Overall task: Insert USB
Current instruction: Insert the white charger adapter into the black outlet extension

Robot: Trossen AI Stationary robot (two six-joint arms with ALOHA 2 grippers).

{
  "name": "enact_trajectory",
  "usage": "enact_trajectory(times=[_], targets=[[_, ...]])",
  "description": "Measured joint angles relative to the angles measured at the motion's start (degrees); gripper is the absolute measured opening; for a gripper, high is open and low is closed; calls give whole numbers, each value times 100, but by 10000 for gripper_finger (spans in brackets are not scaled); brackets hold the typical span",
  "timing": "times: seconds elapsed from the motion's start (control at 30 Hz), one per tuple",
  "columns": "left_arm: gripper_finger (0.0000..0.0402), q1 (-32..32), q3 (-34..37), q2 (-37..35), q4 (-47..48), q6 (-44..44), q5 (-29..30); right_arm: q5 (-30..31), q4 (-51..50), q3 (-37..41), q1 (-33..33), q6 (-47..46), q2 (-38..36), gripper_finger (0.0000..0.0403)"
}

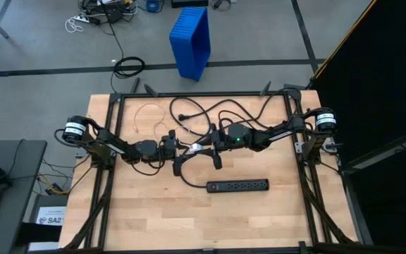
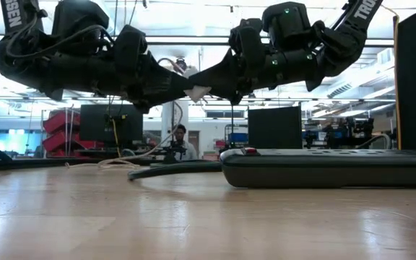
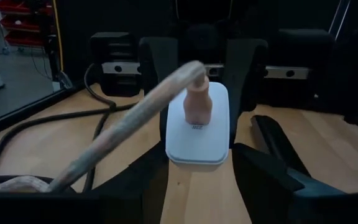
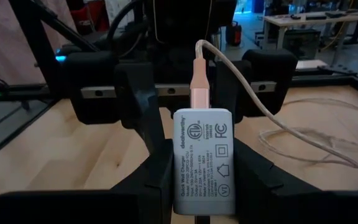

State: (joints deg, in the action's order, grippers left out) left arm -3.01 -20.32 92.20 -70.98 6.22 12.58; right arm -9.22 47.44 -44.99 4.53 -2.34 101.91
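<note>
I saw both arms meet above the middle of the table (image 1: pixel 189 219). The right gripper (image 4: pixel 204 186) was clamped on a white charger block (image 4: pixel 205 160), 1 finger on each side. The USB (image 4: pixel 278 124) plug sat seated in the block's end, its pinkish collar upright against it, the thin cable trailing off in a loose loop on the wood. The left gripper (image 3: pixel 197 180) stood just before the block with its fingers apart, 1 on either side of the plug, not pressing it that I could see.

Containers: 1 blue bin (image 1: pixel 191 40) on the floor beyond the table; its contents could not be made out.

A black power strip (image 1: pixel 237 185) lay on the table nearer than the grippers. In the low view the arms hid most of the block.
</note>
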Motion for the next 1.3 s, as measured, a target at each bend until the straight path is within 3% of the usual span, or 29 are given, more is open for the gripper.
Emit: enact_trajectory(times=[0.37, 0.53, 0.73, 1.3], targets=[[166, 2, -4, -96, 368, -141, -4, 37, -175, 7, 56, 3, 7, 85], [205, 2, -4, -359, 739, -164, -7, 74, -232, 9, 84, 15, 9, 85], [245, 2, -7, -431, 550, -165, -16, 101, -233, 9, 93, 53, 9, 85], [233, 1, -7, -413, 302, -111, -44, -136, -31, 7, 73, 88, 9, 85]])
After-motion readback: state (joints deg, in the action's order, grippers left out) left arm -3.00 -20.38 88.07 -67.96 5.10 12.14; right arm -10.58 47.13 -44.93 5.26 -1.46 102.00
